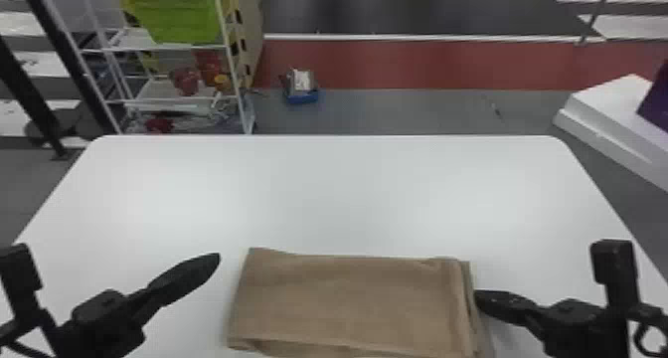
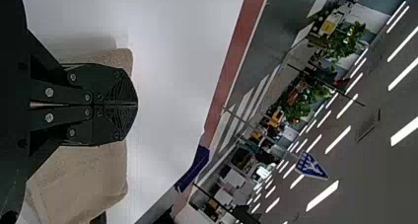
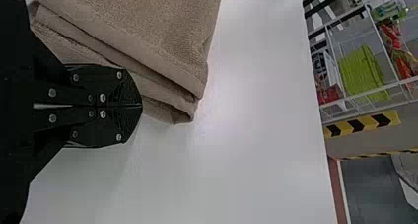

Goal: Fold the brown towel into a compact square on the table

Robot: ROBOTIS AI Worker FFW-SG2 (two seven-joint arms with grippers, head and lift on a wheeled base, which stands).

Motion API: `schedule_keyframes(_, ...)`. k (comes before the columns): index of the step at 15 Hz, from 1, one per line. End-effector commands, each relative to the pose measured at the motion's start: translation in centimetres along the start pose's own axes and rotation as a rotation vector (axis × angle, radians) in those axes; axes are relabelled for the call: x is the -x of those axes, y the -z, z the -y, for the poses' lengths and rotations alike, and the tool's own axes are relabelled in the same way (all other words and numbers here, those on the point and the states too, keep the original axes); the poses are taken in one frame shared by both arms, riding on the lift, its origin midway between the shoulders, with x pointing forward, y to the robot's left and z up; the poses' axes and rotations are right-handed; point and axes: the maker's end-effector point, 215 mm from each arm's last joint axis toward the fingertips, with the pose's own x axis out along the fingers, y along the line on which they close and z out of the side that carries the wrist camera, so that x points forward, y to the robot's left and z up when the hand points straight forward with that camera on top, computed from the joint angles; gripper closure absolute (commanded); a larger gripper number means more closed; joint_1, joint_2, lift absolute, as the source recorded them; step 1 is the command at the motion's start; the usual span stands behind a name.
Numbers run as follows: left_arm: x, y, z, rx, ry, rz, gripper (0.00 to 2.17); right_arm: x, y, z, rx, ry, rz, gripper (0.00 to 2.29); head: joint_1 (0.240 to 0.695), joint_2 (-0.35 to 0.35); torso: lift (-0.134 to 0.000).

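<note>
The towel (image 1: 348, 302) lies as a layered oblong toward the near edge of the table (image 1: 348, 193) – left gripper (image 1: 218, 258) empty, fingers together, off one end; right gripper (image 1: 477, 298) likewise closed at the stacked folds, presumably to square them.

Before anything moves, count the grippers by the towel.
2: the left gripper, shut, left of the towel; the right gripper, also shut, at the towel's right edge.
</note>
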Motion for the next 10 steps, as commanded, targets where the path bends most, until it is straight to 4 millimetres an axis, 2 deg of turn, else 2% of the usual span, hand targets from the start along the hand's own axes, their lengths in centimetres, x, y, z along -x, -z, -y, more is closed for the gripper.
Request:
schedule_keyframes(1, -0.1, 0.5, 0.2, 0.004, 0.002, -0.009, 2.14, 1.1, -2.8, 0.8, 0.012, 0.012, 0.055, 1.78, 0.695, -0.01, -0.124)
schedule_keyframes(3, -0.4, 0.8, 0.4, 0.004, 0.003, -0.018, 2.14, 2.2, -5.3, 0.0, 0.024, 0.01, 0.095, 1.77, 0.695, -0.028, -0.124)
schedule_keyframes(4, -0.6, 1.1, 0.4, 0.004, 0.002, -0.023, 2.14, 2.7, -6.7, -0.8, 0.038, 0.0, 0.121, 1.39, 0.695, -0.033, -0.124)
schedule_keyframes(5, -1.0, 1.2, 0.4, 0.004, 0.006, -0.025, 2.14, 2.7, -7.0, -1.3, 0.037, -0.008, 0.127, 1.13, 0.695, -0.036, -0.124)
schedule_keyframes(7, -2.5, 2.3, 0.7, 0.01, 0.022, -0.047, 2.14, 1.7, -7.5, -2.3, 0.043, -0.022, 0.141, 0.78, 0.695, -0.033, -0.124)
schedule_keyframes(10, -4.8, 3.3, 1.3, 0.003, 0.054, -0.054, 2.14, -1.1, -7.2, -4.0, 0.069, -0.053, 0.137, 0.79, 0.695, -0.03, -0.124)
